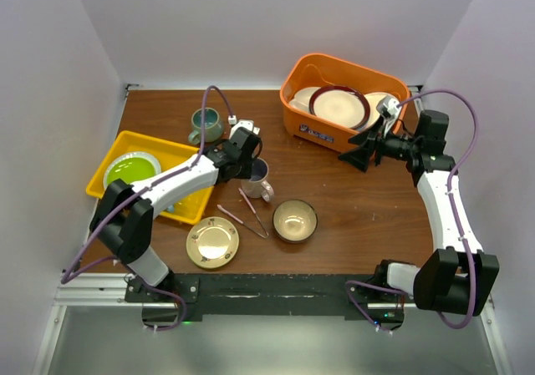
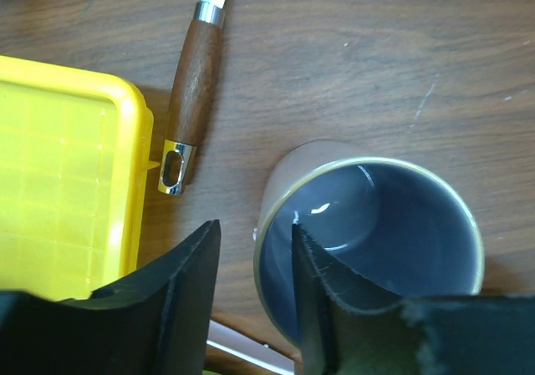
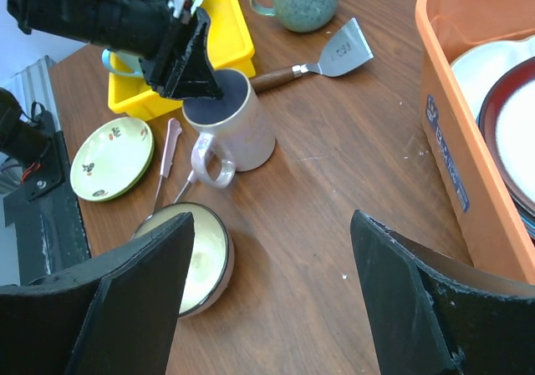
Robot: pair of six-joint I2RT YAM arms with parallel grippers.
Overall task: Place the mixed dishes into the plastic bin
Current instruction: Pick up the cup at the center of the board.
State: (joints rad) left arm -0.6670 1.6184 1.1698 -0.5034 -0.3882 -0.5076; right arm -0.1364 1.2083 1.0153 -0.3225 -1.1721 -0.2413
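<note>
On the wood-grain tabletop, we see the left hand astride the rim of the glossy lavender mug, unclamped; the right hand gapes empty beside the orange bin.

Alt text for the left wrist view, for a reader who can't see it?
Two black fingers straddle one wall of a lavender mug, one inside and one outside, not yet pressed against it. A wooden-handled spatula lies on the brown table beside a yellow tray.
</note>
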